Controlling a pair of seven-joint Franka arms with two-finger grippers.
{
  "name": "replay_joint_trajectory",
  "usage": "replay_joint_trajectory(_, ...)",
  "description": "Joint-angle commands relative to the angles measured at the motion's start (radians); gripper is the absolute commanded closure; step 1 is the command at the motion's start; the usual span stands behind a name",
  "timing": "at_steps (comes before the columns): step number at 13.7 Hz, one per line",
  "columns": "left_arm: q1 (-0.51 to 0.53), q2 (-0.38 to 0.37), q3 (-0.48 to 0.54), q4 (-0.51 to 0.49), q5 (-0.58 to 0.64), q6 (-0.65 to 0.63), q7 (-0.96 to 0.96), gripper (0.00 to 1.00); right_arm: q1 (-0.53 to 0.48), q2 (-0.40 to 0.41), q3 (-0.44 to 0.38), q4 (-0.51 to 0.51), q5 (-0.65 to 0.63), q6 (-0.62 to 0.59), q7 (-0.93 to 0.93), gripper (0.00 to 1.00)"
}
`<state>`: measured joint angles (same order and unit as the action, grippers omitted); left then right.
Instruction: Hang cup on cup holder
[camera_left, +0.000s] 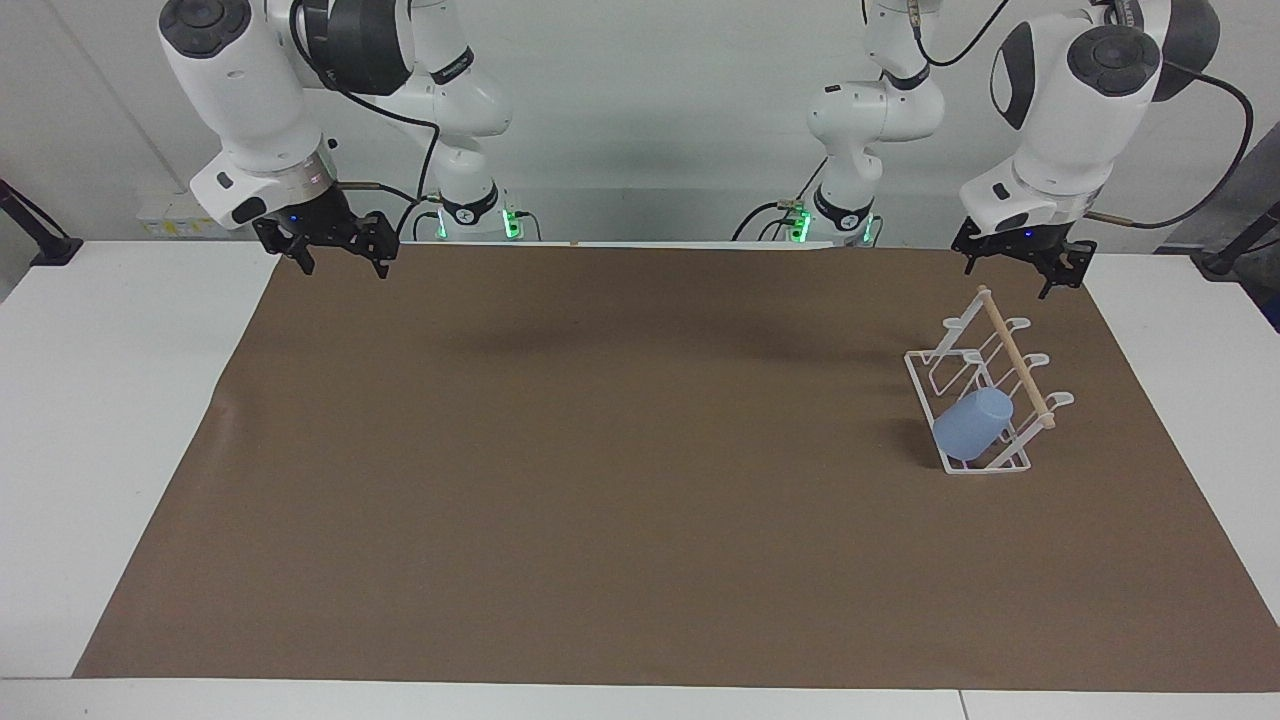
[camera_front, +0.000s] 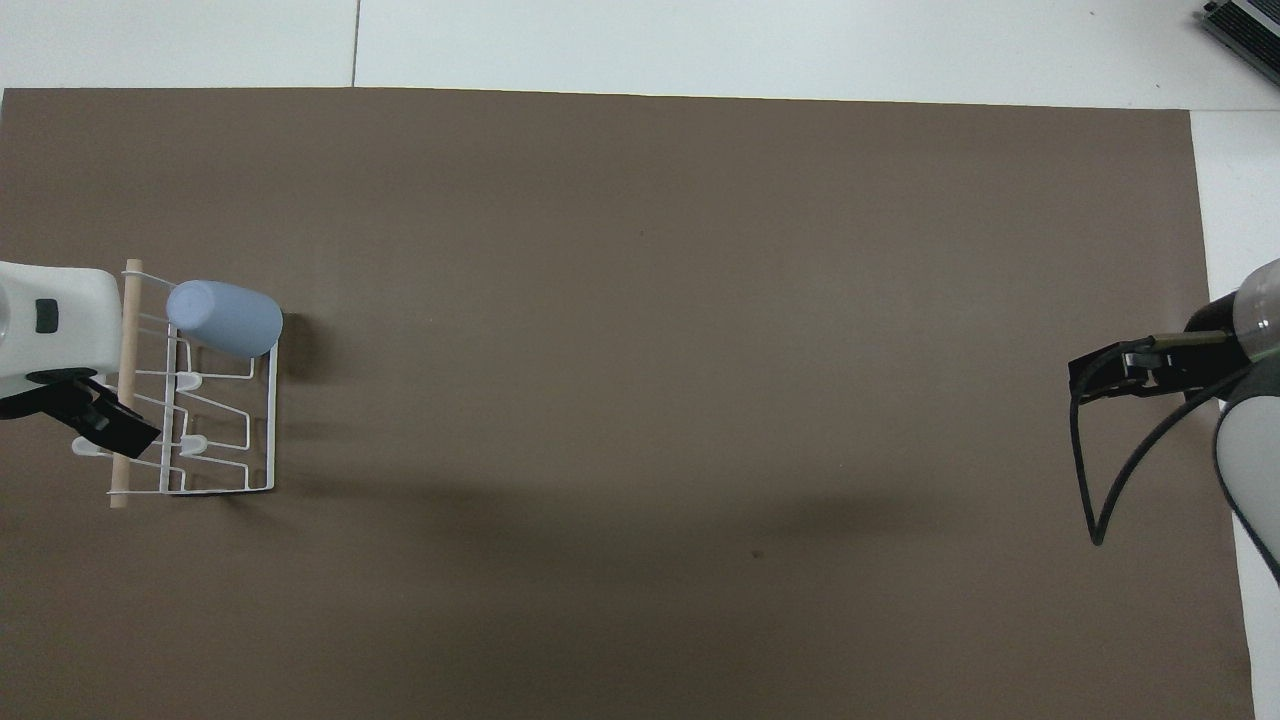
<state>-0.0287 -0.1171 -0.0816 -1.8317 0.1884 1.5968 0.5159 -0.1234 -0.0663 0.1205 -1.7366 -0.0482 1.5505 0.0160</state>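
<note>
My left gripper (camera_left: 1018, 262) hangs in the air over the end of the rack nearest the robots, clear of everything and carrying nothing; its fingers look spread, though from this angle I would not swear to how wide. My right gripper (camera_left: 334, 250) waits over the mat's edge at the right arm's end of the table, also holding nothing, fingers apart.

The cup (camera_left: 972, 424) sits mouth-down and tilted on a prong of the rack (camera_left: 985, 395), at the rack's end farthest from the robots, below the wooden dowel (camera_left: 1016, 357). It is well apart from my left gripper, with the rack's empty prongs between them.

I judge the hanging not quite done and this the return to the cup. The next move calls for bringing the left arm back to adjust the cup without brushing the dowel, since a nudge could tip the light rack.
</note>
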Motion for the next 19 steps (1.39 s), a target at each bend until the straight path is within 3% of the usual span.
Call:
replay_joint_trajectory(1, -0.008, 0.005, 0.010, 0.040, -0.040, -0.040, -0.086, 0.00, -0.031, -0.023, 0.011, -0.027, 0.042, 0.022, -0.013, 0.00)
replay_joint_trajectory(3, -0.052, 0.010, 0.038, 0.071, -0.040, -0.058, -0.158, 0.00, -0.032, -0.023, 0.010, -0.021, 0.063, 0.023, -0.015, 0.00)
replay_joint_trajectory(10, -0.287, 0.054, 0.325, 0.198, -0.153, -0.084, -0.223, 0.00, -0.030, -0.024, 0.011, -0.004, 0.073, 0.049, -0.015, 0.00)
replay_joint_trajectory(13, -0.263, 0.112, 0.324, 0.296, -0.201, -0.119, -0.261, 0.00, -0.033, -0.024, 0.010, -0.004, 0.073, 0.114, -0.010, 0.00)
replay_joint_trajectory(15, -0.176, 0.126, 0.257, 0.327, -0.219, -0.146, -0.275, 0.00, -0.033, -0.023, 0.010, -0.004, 0.074, 0.151, -0.008, 0.00)
replay_joint_trajectory(19, -0.148, 0.110, 0.229, 0.347, -0.204, -0.173, -0.335, 0.00, -0.033, -0.020, 0.011, -0.003, 0.074, 0.187, -0.007, 0.00)
